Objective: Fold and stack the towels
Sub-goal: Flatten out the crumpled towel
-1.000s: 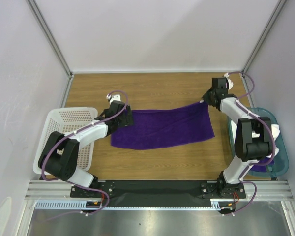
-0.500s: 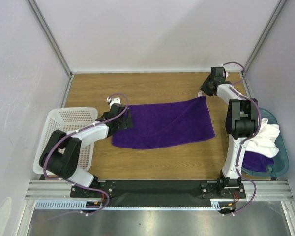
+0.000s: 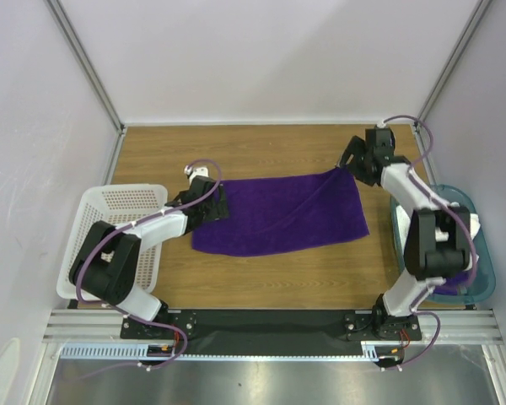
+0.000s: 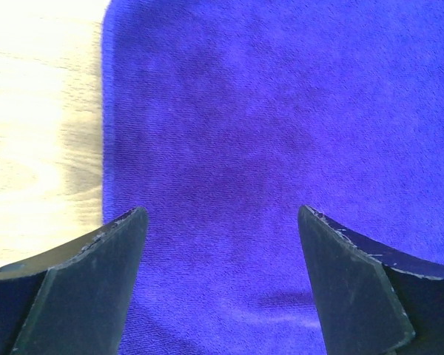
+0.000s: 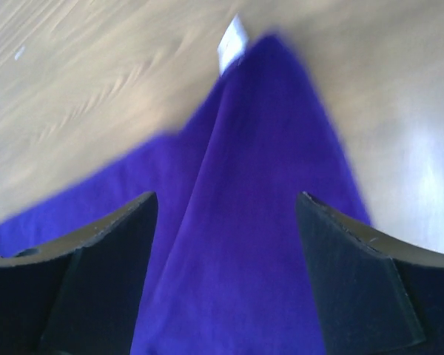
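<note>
- One wooden table (image 3: 270,283) carries everything. The purple towel (image 3: 278,215) lies spread across its middle, not yet folded.
- White basket (image 3: 97,211) stands left of that towel. The teal bin (image 3: 487,278) stands right of it, largely hidden behind the right arm.
- Right gripper (image 3: 350,162) hangs just over the towel's far right corner with its jaws wide apart and empty. A second ago they were pinched shut on that corner, holding it up. The corner has not yet settled flat; once it has, spreading looks finished and folding can begin.
- Left gripper (image 4: 222,222) hovers spread wide, holding nothing, over the towel's left edge, much as before.
- Small white tag (image 5: 233,37) marks the released corner.
</note>
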Controlling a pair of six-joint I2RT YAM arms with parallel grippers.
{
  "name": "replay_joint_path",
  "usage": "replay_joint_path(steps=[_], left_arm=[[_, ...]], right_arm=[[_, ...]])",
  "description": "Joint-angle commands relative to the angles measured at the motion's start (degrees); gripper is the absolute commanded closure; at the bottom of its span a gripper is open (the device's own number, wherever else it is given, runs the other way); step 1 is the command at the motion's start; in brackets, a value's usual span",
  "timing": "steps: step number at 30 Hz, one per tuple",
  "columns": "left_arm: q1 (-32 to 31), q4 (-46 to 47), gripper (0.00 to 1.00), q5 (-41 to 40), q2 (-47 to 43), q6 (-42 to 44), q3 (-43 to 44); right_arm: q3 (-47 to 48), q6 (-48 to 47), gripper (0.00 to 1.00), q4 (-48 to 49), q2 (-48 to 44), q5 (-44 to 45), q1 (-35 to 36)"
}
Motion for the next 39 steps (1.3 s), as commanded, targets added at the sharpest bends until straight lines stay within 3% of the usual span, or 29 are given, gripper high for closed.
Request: replay_joint_path(steps=[1,9,20,27,30,39], left_arm=[[-0.74,0.33,0.12,2.78,-2.62,-1.13,1.46],[-6.01,-7.40,0.13,-0.73,-12.89,-7.79,-2.67],[-6.89,-15.05,0.22,-7.06,-27.84,-22.48,-15.40],[-6.89,-15.84,0.24,-10.40,-24.43,-23.11,-16.47],[-6.89,-13.83,0.20,-11.19,-24.42,-20.13,-17.61],[-6.89,5.86,0.14,-4.61,-27.50,-9.05,-24.99]], right_arm=[[-8.17,2.22,0.19,0.15,-12.72,1.44,1.83],[-31.38,8.56,0.18,0.24,-31.39,5.83,2.89],[-35.00,6.36,0.22,-4.33,-32.19,8.91,2.19],[-37.73,5.84,0.27,-4.33,-32.10,9.44,1.66],[-38.43,6.01,0.27,-4.51,-33.24,9.52,1.48],[-38.43,6.10,0.26,-4.16,-34.03,8.91,1.04]])
